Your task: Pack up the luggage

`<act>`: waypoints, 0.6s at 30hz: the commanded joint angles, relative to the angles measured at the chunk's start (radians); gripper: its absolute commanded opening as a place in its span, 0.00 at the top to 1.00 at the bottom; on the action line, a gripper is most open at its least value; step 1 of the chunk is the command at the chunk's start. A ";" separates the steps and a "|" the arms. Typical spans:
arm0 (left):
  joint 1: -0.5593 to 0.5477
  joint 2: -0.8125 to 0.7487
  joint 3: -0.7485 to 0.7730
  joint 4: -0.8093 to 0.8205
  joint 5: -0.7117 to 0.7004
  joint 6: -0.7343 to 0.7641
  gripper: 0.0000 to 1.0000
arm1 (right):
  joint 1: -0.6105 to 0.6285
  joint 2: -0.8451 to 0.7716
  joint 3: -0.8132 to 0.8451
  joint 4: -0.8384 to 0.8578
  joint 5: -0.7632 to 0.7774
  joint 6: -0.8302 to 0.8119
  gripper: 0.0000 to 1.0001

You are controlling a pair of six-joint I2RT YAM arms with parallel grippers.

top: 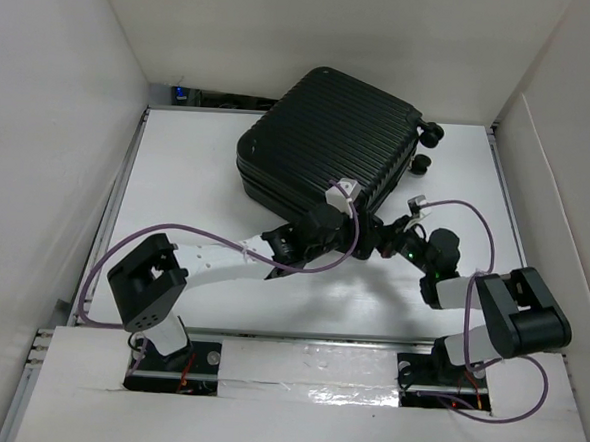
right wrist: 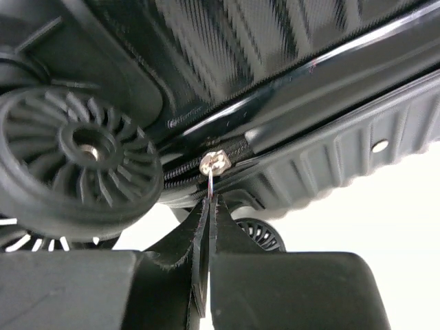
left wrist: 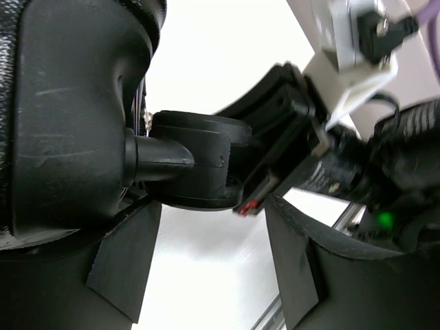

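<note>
Luggage: the black ribbed luggage (top: 325,138) lay shut and flat in the upper centre of the overhead view, turned at an angle on the white surface (top: 178,174), with two small wheels showing at its upper right corner.
Arms: both reached in from the bottom of the frame and met at the case's near edge, close beside each other.
Right hand: the right hand (right wrist: 208,201) had its fingers pressed together on the thin ring of the silver zipper pull (right wrist: 214,163), which sat on the seam between the two shell halves.
Wheel: a spoked black wheel (right wrist: 75,161) filled the left of the right wrist view, just beside the zipper pull.
Left hand: the left hand (left wrist: 213,227) had its fingers standing apart, with a rounded black part (left wrist: 196,168) just beyond them. Whether they touched it I could not tell.
Wrist camera: the right arm's camera mount (left wrist: 354,41) showed in the upper right of the left wrist view.
</note>
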 commanded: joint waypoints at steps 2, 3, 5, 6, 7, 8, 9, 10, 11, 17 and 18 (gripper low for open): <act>0.020 0.002 0.046 0.182 -0.074 0.004 0.43 | 0.100 0.004 -0.076 0.264 0.119 0.043 1.00; 0.020 0.004 0.050 0.194 -0.082 0.003 0.43 | 0.126 -0.006 -0.091 0.277 0.153 0.043 1.00; 0.029 0.006 0.070 0.234 -0.099 -0.007 0.43 | 0.213 -0.061 -0.129 0.274 0.258 0.031 1.00; 0.030 0.007 0.076 0.242 -0.107 -0.008 0.43 | 0.246 -0.086 -0.143 0.263 0.306 0.026 1.00; 0.030 0.012 0.086 0.248 -0.119 -0.010 0.44 | 0.278 -0.112 -0.154 0.248 0.351 0.021 1.00; 0.030 0.024 0.108 0.251 -0.136 -0.008 0.44 | 0.347 -0.138 -0.174 0.211 0.453 0.017 1.00; 0.030 0.032 0.121 0.251 -0.140 -0.005 0.44 | 0.382 -0.191 -0.182 0.193 0.512 0.008 1.00; 0.039 0.039 0.130 0.251 -0.145 -0.005 0.44 | 0.416 -0.216 -0.186 0.170 0.559 0.001 1.00; 0.039 0.051 0.147 0.251 -0.143 -0.010 0.44 | 0.451 -0.239 -0.192 0.144 0.661 -0.003 1.00; 0.048 0.078 0.204 0.216 -0.056 -0.051 0.44 | 0.728 -0.270 -0.154 0.055 0.951 -0.046 1.00; 0.048 0.076 0.208 0.202 -0.035 -0.053 0.43 | 0.744 -0.252 -0.136 0.054 0.951 -0.068 1.00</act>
